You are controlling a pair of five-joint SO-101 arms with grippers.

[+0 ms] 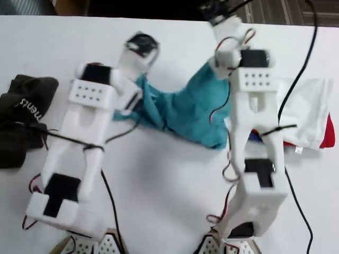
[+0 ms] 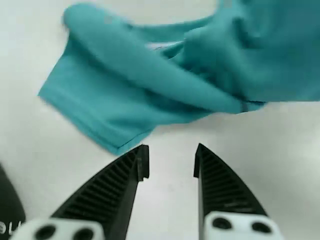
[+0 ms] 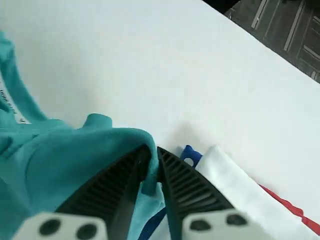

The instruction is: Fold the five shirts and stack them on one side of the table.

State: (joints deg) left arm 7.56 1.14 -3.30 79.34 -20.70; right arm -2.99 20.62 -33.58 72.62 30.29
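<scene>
Spreading across the middle of the white table point(image 1: 159, 180), the teal shirt point(image 1: 185, 108) lies crumpled between the two arms, with one sleeve stretched flat toward the left arm and the rest bunched in thick folds. A black shirt point(image 1: 24, 114) sits heaped at the table's left edge, and a white shirt point(image 1: 310, 114) lies at the right edge with red and blue cloth showing beside it. The right gripper point(image 3: 152, 152) is clamped on a raised fold of the teal fabric, just beside the white shirt. The left gripper point(image 2: 171, 160) is empty, its jaws spread apart over bare table just short of the sleeve's hem. The step in hand looks like opening the teal shirt out flat before any fold. To do that well, the left gripper should probably take the sleeve hem low and squarely, pinching one edge, not a wad. Both arms would then draw apart evenly, with the right one pulling clear of the white shirt so nothing is dragged along.
</scene>
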